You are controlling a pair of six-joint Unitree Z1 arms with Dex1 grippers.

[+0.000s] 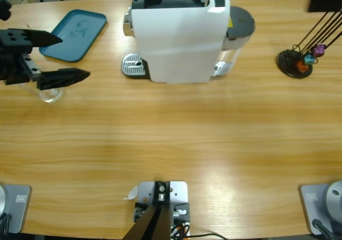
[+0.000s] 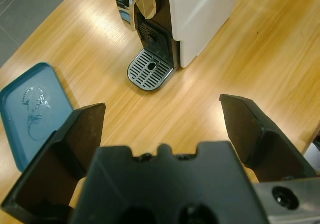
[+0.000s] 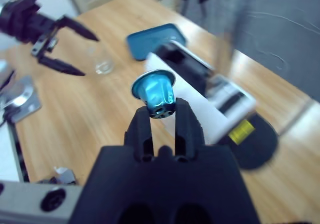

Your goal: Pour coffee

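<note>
Wooden table (image 1: 176, 138) carries a white coffee machine (image 1: 179, 37) at 12 o'clock and a blue tray (image 1: 75, 34) toward 10; the left end effector (image 1: 64, 58), jaws spread wide, hangs over a clear glass (image 1: 49, 94) at 9 o'clock, likely poised to move it under the spout; any coffee in it cannot be made out; the right end effector (image 3: 162, 121) pinches a blue capsule (image 3: 156, 93), probably meant for the machine.

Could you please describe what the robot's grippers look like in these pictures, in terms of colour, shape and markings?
Both are matte black. The left gripper has two long jaws, broad and flat at the base and tapering to points, on a blocky black body with screw holes. The right gripper has narrower, rounded jaws rising from a similar black body. A silver-grey plate with a round socket adjoins each body. No markings show.
</note>
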